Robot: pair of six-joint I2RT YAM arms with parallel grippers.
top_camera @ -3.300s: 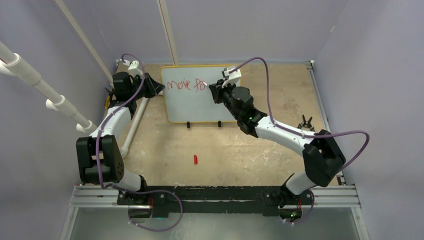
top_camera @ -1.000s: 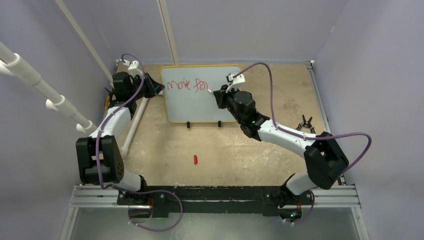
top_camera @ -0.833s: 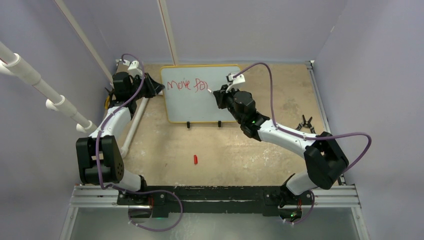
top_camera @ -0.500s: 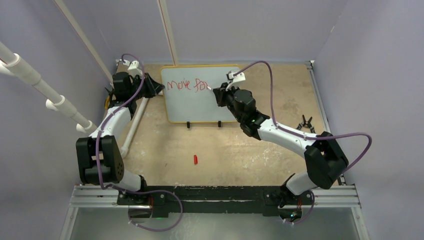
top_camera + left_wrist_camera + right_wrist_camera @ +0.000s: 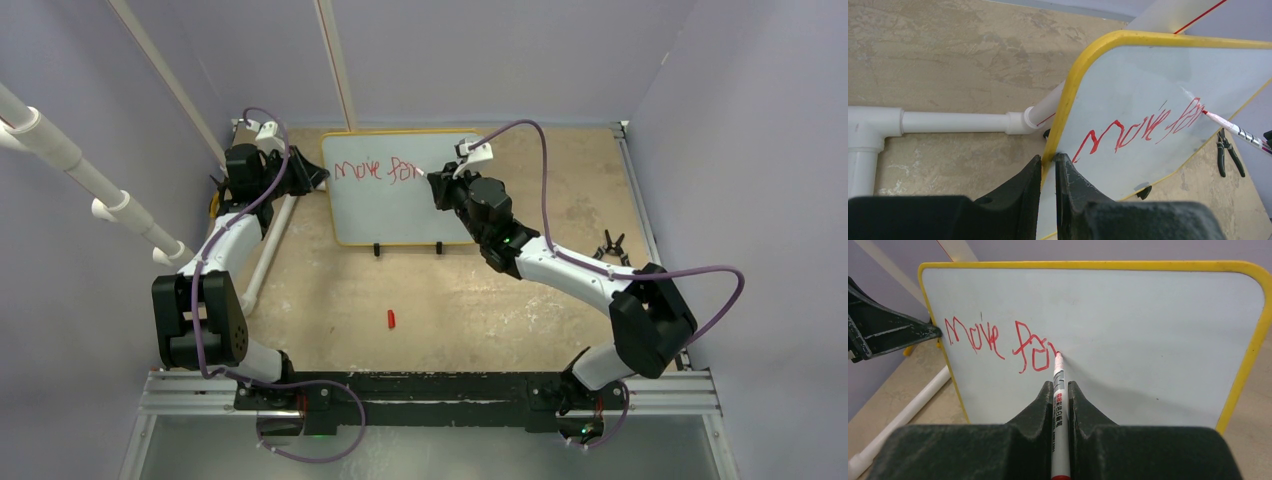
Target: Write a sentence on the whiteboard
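The whiteboard (image 5: pixel 390 215) stands upright at the back of the table, yellow-framed on two black feet. Red lettering, the sentence (image 5: pixel 998 340), runs along its top left and reads roughly "Move for". My left gripper (image 5: pixel 1048 159) is shut on the board's left edge, one finger on each face. My right gripper (image 5: pixel 1060 385) is shut on a white marker (image 5: pixel 1059 390) with a red end. The marker's tip touches the board just right of the last red stroke. In the left wrist view the marker (image 5: pixel 1235 131) comes in from the right onto the lettering (image 5: pixel 1143 130).
A small red cap (image 5: pixel 391 319) lies on the table in front of the board. A black pliers-like tool (image 5: pixel 610 245) rests at the right. White pipe (image 5: pixel 948 122) runs along the floor left of the board. Purple walls close in both sides.
My right gripper has carried the marker slightly up and to the right along the board, adding a stroke after "Fo". The left gripper and the board have stayed still.
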